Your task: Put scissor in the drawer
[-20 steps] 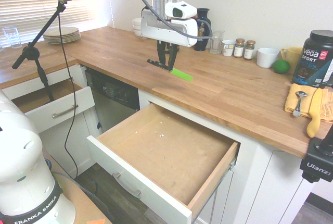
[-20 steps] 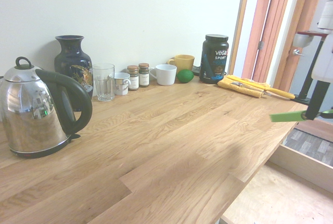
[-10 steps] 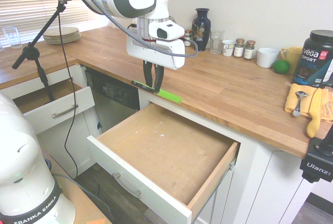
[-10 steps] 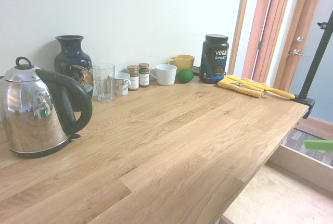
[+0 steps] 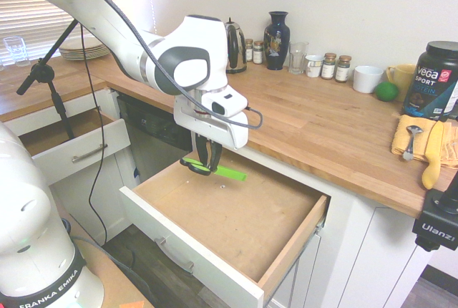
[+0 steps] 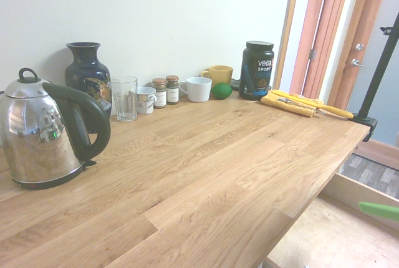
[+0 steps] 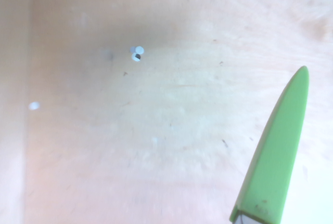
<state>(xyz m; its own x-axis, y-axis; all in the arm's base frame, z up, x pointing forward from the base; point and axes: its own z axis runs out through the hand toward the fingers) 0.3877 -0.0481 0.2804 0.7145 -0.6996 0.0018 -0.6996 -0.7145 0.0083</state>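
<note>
One pincer [image 5: 207,170], in the first exterior view, is clamped on the scissor [image 5: 230,173], held over the back left part of the open drawer [image 5: 236,208]; its green sheath points toward the picture's right. The worktop [image 5: 308,118] runs behind, with a dark vase [image 5: 276,41] standing on it. In the second exterior view, only the green sheath shows at the right edge, over the drawer, while a kettle [image 6: 42,134] stands on the worktop. The wrist view shows the sheath above pale wood with small white spots.
</note>
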